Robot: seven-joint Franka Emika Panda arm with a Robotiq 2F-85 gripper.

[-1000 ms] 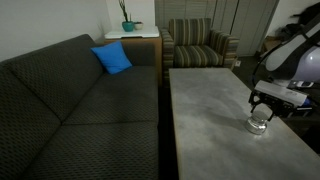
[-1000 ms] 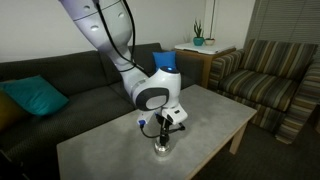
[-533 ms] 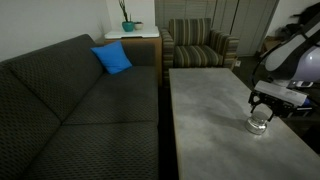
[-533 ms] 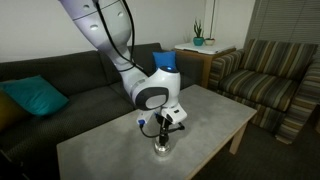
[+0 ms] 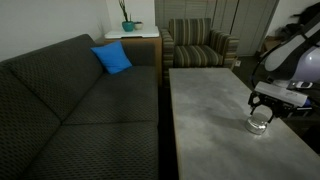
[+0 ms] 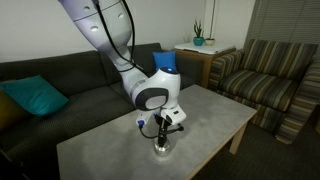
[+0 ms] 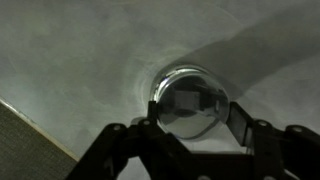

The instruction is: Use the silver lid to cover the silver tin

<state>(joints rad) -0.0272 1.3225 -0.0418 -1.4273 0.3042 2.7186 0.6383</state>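
At the lower right of an exterior view, the silver tin (image 5: 258,126) is seen on the bench (image 5: 205,110), under the gripper (image 7: 193,118). The gripper is partly closed, seemingly on the silver lid (image 7: 190,98). Seating is judged under way; release and a straight lift are called for.

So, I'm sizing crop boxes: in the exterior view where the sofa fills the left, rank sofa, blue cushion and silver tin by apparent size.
Largest to smallest:
sofa
blue cushion
silver tin, clearly smallest

Open tabletop (image 6: 215,113) around silver tin (image 6: 160,151)
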